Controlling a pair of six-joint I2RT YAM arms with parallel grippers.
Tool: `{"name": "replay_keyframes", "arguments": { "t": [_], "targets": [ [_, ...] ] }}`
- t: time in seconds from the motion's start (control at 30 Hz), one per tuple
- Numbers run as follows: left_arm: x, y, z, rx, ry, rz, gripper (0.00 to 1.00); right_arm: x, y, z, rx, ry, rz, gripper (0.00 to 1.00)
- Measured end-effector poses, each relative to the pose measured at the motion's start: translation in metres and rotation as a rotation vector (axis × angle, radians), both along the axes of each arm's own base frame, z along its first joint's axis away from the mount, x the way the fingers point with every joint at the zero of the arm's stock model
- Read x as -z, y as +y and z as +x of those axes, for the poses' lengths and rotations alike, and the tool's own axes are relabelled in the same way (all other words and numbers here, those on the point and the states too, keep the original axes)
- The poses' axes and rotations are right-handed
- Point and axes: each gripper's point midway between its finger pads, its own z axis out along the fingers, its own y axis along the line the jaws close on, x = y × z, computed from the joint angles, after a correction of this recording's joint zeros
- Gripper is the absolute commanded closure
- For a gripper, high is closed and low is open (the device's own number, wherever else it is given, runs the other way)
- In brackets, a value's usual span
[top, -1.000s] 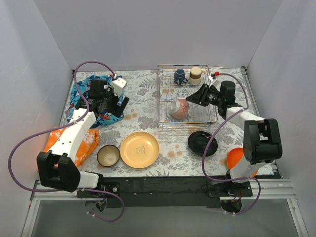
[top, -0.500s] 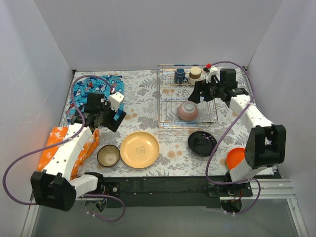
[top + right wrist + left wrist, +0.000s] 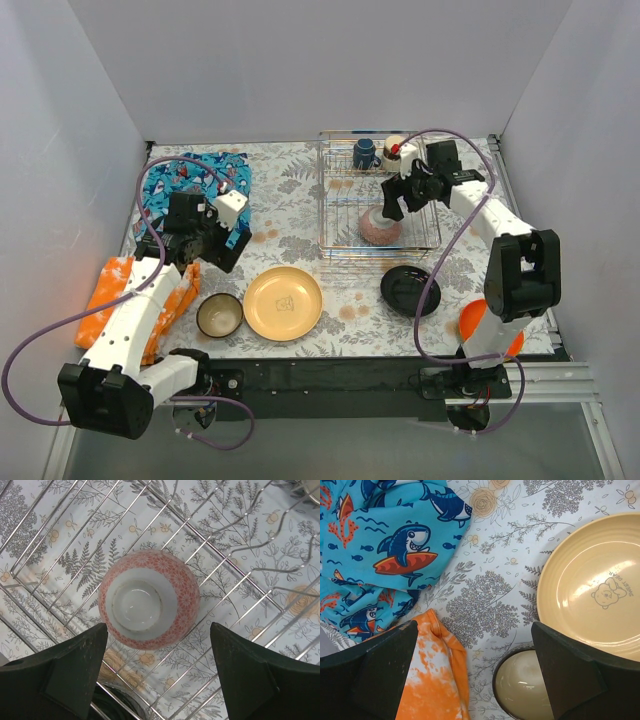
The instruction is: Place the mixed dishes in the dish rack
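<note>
Only the tan-yellow plate (image 3: pixel 580 570) carries lettering — "SWEET" plus a second word, seemingly "BEAR".

white-and-black left arm (image 3: pixel 135 310): reaching forward from near-left base, purple cable looped alongside, wrist tipped down. black two-finger left gripper (image 3: pixel 212 240) (image 3: pixel 474 627): facing downward, jaws spread wide.
white-and-black right arm (image 3: pixel 500 225): stretched far back, forearm angled inward. black two-finger right gripper (image 3: pixel 393 203) (image 3: pixel 157 627): pointing down, jaws spread wide, fingers (image 3: pixel 55 675) gripping nothing.

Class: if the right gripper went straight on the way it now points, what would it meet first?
Probably the upturned patterned bowl in the dish rack. It sits centred between the open jaws of the right gripper, though depth is unclear.
</note>
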Motion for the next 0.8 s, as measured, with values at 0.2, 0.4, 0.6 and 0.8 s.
{"name": "replay_keyframes", "arguments": {
  "t": [0.2,0.4,0.6,0.8],
  "targets": [
    [0.003,0.007,0.0,-0.028,0.015,-0.001,0.02,0.017,0.015,0.003,-0.081,0.027,-0.032,0.12],
    [0.006,0.017,0.001,-0.074,0.031,-0.014,0.02,0.028,0.028,0.012,-0.115,0.045,-0.052,0.16],
    [0.006,0.023,0.002,-0.102,0.034,-0.026,0.02,0.039,0.029,0.004,-0.122,0.083,-0.093,0.21],
    [0.005,0.023,0.002,-0.101,0.034,-0.034,0.02,0.038,0.035,0.0,-0.151,0.068,-0.108,0.45]
  ]
}}
